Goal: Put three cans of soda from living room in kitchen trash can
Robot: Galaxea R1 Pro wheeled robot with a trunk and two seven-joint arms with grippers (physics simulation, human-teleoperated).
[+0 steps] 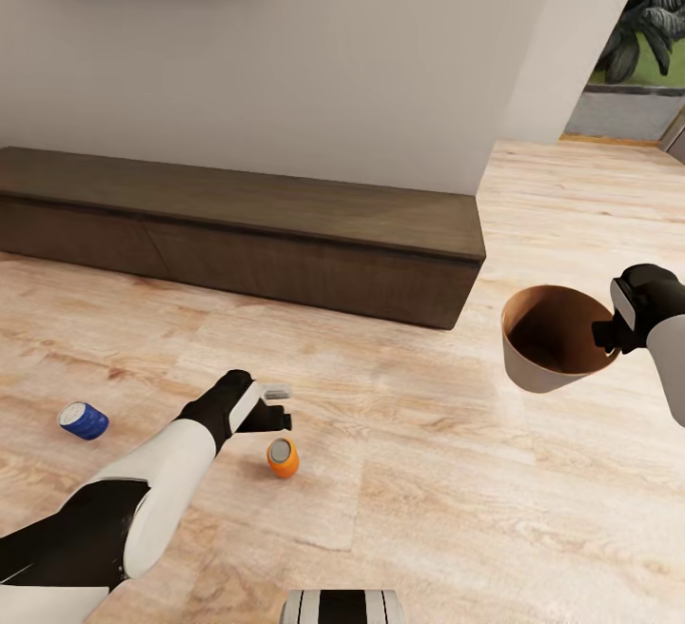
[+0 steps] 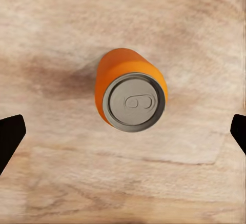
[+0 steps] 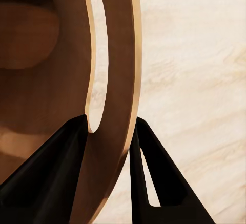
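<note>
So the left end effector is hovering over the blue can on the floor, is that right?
Not quite: the left end effector hovers over an orange can, as the left wrist view shows. The blue can lies off to the side on the floor.

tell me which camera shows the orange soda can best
The left wrist view: the orange soda can sits centred and large, its silver top and pull tab clear. The head view shows it small on the wooden floor, just below the left gripper.
</note>
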